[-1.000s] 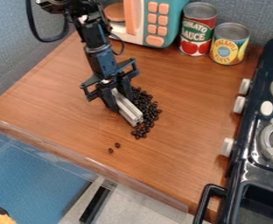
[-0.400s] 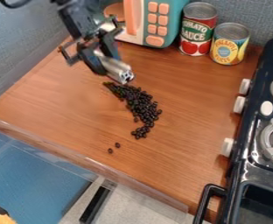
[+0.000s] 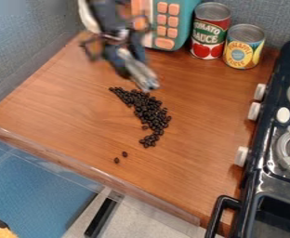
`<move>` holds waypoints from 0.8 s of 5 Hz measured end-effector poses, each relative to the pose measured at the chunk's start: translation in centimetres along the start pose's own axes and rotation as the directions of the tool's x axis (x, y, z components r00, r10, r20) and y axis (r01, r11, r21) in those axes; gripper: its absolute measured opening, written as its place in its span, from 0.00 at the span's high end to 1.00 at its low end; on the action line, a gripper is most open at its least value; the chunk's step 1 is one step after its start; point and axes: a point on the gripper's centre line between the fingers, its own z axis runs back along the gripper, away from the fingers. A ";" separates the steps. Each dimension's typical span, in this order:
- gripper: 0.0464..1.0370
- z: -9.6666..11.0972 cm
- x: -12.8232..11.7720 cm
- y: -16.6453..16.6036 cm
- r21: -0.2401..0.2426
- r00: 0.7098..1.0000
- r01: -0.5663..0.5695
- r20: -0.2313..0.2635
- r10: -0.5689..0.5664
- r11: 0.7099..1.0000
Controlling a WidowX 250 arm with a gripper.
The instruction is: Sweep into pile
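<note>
Small, dark, glossy beans (image 3: pixel 148 110) are spread on the brown wood-grain tabletop (image 3: pixel 54 104) in a slanted, curving band. The band is narrowed to a thin tail at its upper left and is thickened at its middle; a small cluster is formed at its lower end. Two loose beans (image 3: pixel 124 154) are seen apart from the band, toward the near edge of the tabletop.

A silvery, ridged metal bar (image 3: pixel 143 78) is gripped between the fingers of the black two-finger gripper (image 3: pixel 130 56), which are closed against its sides. The bar is tilted, its free end pointed down and to the right, near the upper part of the bean band. Whether the tabletop is touched by the bar cannot be told.

At the rear, a teal toy microwave with orange buttons (image 3: pixel 187 18) is placed beside a red-and-green tin can (image 3: pixel 209 35) and a shorter yellow-and-blue tin can (image 3: pixel 243 49). The right side is occupied by a black toy stove with white knobs (image 3: pixel 252 179).
</note>
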 end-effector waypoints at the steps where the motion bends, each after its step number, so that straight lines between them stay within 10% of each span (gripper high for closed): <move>1: 0.66 -2.3 -0.9 -1.4 0.096 0.990 0.114 0.073 -0.121 0.989; 2: 0.66 -5.3 -3.3 -3.2 0.211 0.940 0.303 0.092 -0.328 0.929; 4: 0.66 -7.9 -5.8 -2.3 0.333 0.787 0.593 -0.046 -0.616 0.733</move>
